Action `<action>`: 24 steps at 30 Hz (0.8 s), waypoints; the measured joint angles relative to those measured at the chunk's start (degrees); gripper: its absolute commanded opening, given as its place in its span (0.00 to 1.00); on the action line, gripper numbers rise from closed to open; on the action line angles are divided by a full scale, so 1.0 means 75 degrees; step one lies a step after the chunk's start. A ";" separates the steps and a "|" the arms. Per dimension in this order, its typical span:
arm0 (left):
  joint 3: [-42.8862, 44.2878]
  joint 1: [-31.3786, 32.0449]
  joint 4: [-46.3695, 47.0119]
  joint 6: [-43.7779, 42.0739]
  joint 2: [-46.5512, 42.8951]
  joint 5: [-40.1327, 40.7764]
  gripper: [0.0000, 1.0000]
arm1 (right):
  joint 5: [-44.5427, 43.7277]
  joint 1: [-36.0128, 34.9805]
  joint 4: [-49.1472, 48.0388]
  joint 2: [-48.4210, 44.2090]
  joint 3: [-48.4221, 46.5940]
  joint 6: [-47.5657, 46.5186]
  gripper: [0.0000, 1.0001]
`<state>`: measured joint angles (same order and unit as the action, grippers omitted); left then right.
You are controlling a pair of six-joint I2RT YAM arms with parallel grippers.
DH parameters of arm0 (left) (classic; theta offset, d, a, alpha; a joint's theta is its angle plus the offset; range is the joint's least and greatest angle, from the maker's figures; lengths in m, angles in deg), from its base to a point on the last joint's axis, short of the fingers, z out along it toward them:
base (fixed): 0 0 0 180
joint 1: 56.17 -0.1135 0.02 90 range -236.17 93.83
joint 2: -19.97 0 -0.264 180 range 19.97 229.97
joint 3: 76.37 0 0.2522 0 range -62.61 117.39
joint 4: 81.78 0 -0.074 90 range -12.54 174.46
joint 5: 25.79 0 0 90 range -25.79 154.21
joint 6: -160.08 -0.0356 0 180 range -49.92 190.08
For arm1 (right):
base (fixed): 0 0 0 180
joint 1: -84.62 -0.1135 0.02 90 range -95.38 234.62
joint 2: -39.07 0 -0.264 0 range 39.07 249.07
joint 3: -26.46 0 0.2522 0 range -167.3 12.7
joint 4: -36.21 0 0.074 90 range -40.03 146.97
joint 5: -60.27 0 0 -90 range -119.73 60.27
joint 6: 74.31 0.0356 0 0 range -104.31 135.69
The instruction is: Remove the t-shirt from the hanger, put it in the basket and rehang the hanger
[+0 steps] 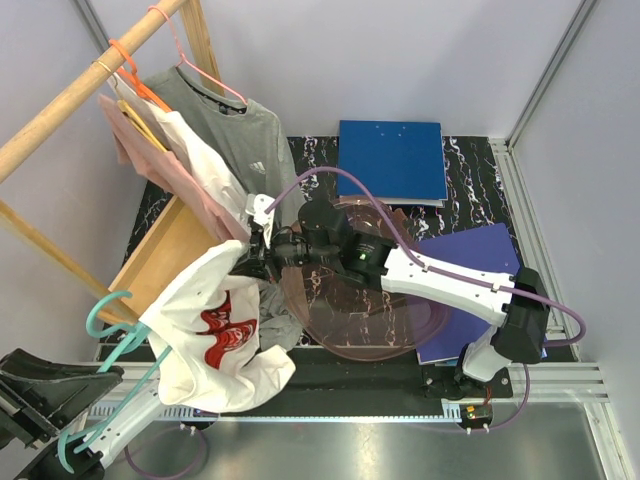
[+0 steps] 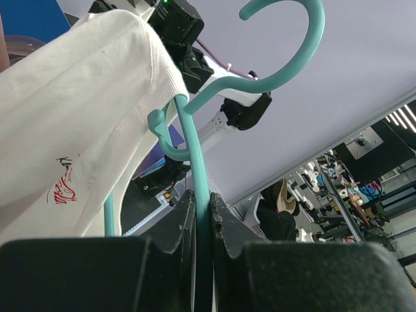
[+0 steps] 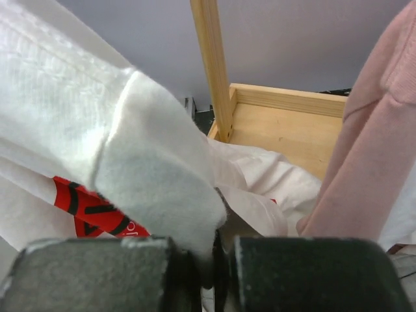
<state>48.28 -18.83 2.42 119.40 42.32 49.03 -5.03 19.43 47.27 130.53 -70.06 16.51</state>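
Note:
A white t-shirt with a red print hangs on a teal hanger at the near left. My left gripper is shut on one of the hanger's teal arms, with the hook above it and the shirt draped to the left. My right gripper reaches in from the right and is shut on a fold of the white shirt near its upper edge. The gripper's fingertips pinch the cloth.
A wooden rack at the far left carries a grey t-shirt, a pink garment and other hangers. A wooden tray lies under it. A clear pink bowl, a blue folder and a purple one lie to the right.

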 measured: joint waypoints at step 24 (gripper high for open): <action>-0.0224 0.0032 0.0146 -0.0361 0.0006 0.2043 0.00 | -0.3136 0.3453 0.2678 -0.1341 -0.2999 0.1381 0.00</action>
<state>46.59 -18.58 3.51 116.69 42.36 64.35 -28.54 45.33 67.36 120.48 -92.55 26.87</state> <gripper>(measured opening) 0.125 0.022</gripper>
